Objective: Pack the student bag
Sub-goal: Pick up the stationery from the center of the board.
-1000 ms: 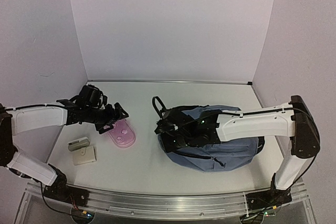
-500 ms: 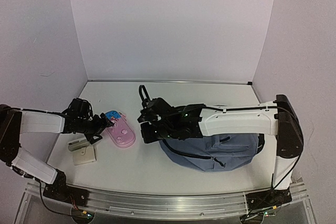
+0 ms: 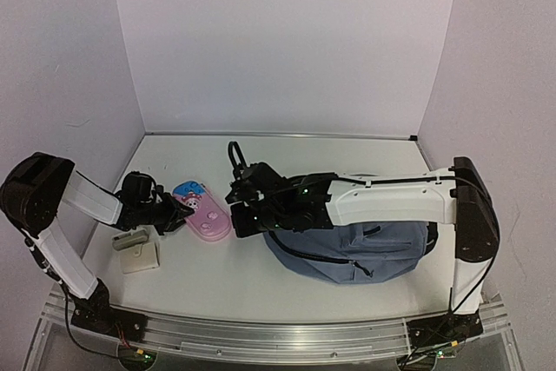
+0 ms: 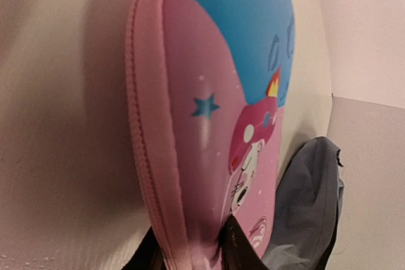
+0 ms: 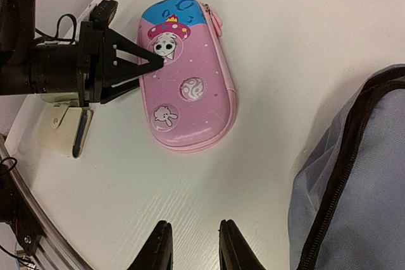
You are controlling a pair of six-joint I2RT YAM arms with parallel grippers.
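Observation:
The student bag (image 3: pixel 365 254) lies at centre right, slate-blue, with a black zipper along its edge (image 5: pixel 361 175). A pink cartoon pencil case (image 3: pixel 204 213) lies flat on the table to its left (image 5: pixel 186 93). My left gripper (image 3: pixel 176 213) is shut on the case's left rim, one finger above and one below (image 5: pixel 157 61). In the left wrist view the case (image 4: pixel 215 93) fills the frame and both dark fingers pinch its zipper seam (image 4: pixel 193 248). My right gripper (image 3: pixel 239 215) hovers between case and bag, its jaws (image 5: pixel 193 245) a little apart over bare table.
Two small pale items lie near the left wall: a cream block (image 3: pixel 139 258) with a dark slot (image 5: pixel 63 134) and a grey-white piece (image 3: pixel 129 238). Walls close in the left, back and right. A metal rail (image 3: pixel 261 336) runs along the near edge.
My left gripper came down and closed on the pencil case's left rim, and the case shifted slightly right. The right arm swung left off the bag, then held still.

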